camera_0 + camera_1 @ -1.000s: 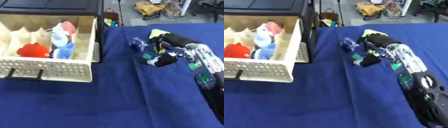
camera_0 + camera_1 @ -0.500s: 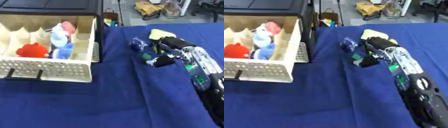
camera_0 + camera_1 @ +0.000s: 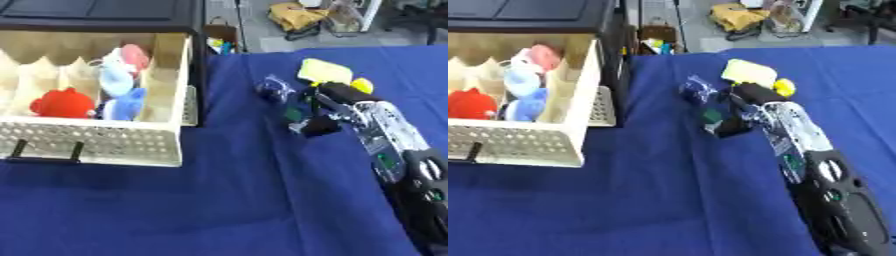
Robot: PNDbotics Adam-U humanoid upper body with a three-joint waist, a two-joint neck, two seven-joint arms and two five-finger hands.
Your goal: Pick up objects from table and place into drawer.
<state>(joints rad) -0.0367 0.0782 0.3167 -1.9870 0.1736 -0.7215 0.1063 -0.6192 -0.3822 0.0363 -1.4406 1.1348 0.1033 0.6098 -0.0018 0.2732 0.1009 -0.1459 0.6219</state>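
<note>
My right hand (image 3: 337,102) reaches in from the lower right and lies over a cluster of small things on the blue cloth. A small green thing (image 3: 295,114) sits right at its tip, touching it. Just left of the hand is a blue and clear wrapped thing (image 3: 275,88). A pale yellow flat block (image 3: 325,71) lies beyond the hand, and a small yellow ball (image 3: 362,85) is at its right side. The open drawer (image 3: 105,145) stands at left, holding a red toy (image 3: 61,103), blue and white toys (image 3: 118,87) and a pink one (image 3: 135,54).
The drawer comes out of a black cabinet (image 3: 96,15) at the back left. The blue tablecloth (image 3: 219,210) covers the table. Beyond its far edge the floor holds bags and clutter (image 3: 302,17).
My right hand has crept slightly farther over the cluster of small things. The green thing stays at about the same spot. The drawer's contents are unchanged.
</note>
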